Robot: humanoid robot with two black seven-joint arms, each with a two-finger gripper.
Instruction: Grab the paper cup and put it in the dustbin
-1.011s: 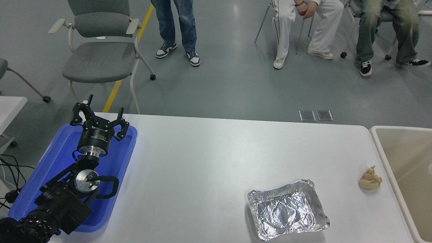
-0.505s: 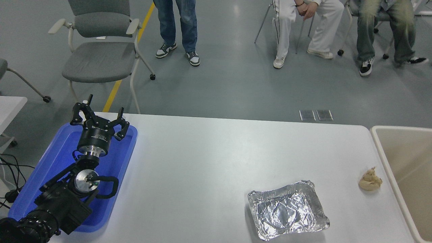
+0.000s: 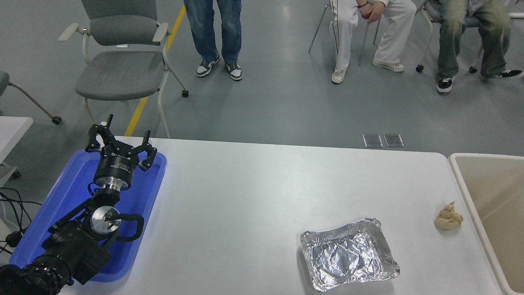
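Left gripper is parked over the far end of a blue tray at the table's left, fingers spread apart, nothing between them. Right gripper and arm are not in view at all. No paper cup shows anywhere on the white table, so its spot, its heading and its long axis cannot be told; it may be off frame or already down in the dustbin, whose cream rim and inner wall show at the table's right edge with the bottom cut off by the frame. Judging from the task alone, a paper cup would be very light, thin-walled and easy to crush, so a soft pinch across the wall just under the rolled rim, or on the rim itself, looks the safest hold; a hard squeeze would likely buckle it. On the table: a crumpled foil tray near the front right, open side up, and a small beige lump just beside the dustbin's rim, not touching it. Beyond the table stands a grey chair; one person stands and two sit, legs only in view.
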